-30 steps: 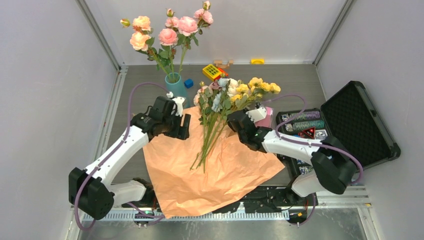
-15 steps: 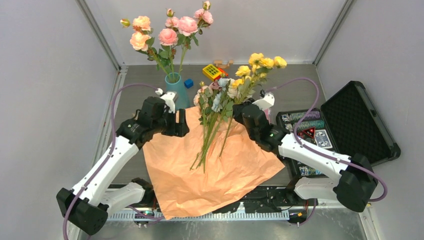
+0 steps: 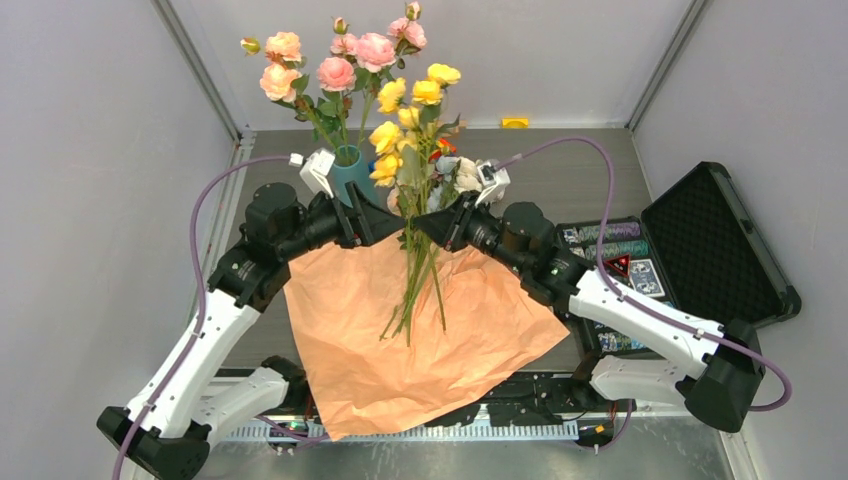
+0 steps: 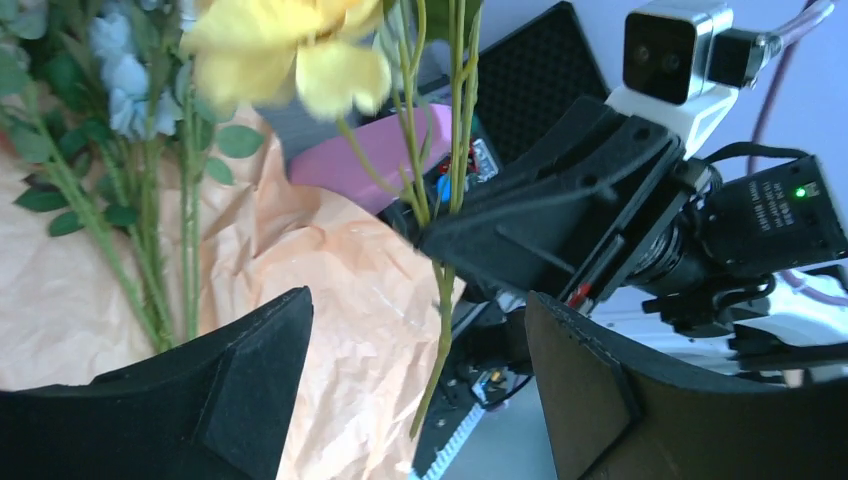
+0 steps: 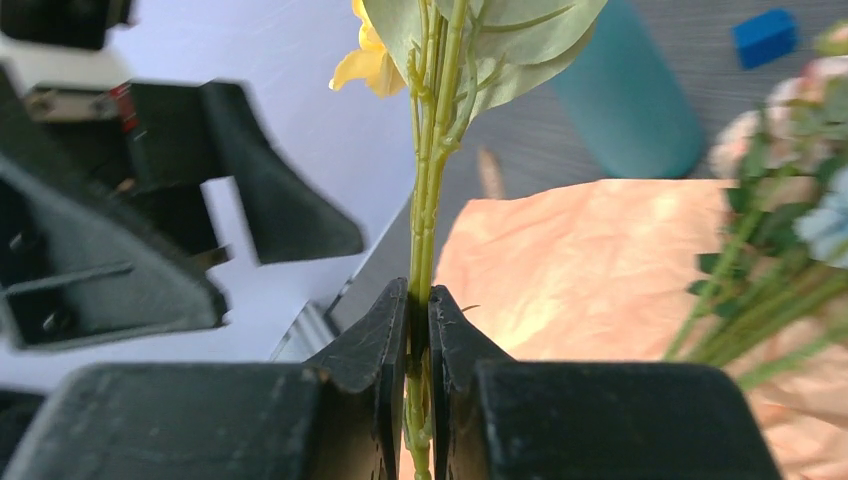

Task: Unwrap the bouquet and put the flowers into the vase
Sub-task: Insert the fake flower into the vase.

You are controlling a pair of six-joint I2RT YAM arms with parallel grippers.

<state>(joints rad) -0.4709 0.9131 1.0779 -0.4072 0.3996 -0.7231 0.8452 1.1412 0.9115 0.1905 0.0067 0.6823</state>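
The right gripper is clamping yellow stems of the flowers just under the leaves, light but whippy and top-heavy I'd guess, so a higher hold is looking steadier, while the left gripper is hanging open just opposite, the vase just beyond it.

Top view bright and even, lit softly from above; shadows on the paper faint and soft-edged; left wrist view blurs the near yellow bloom; right wrist view keeps the stem sharp, the vase and right-hand flowers out of focus.
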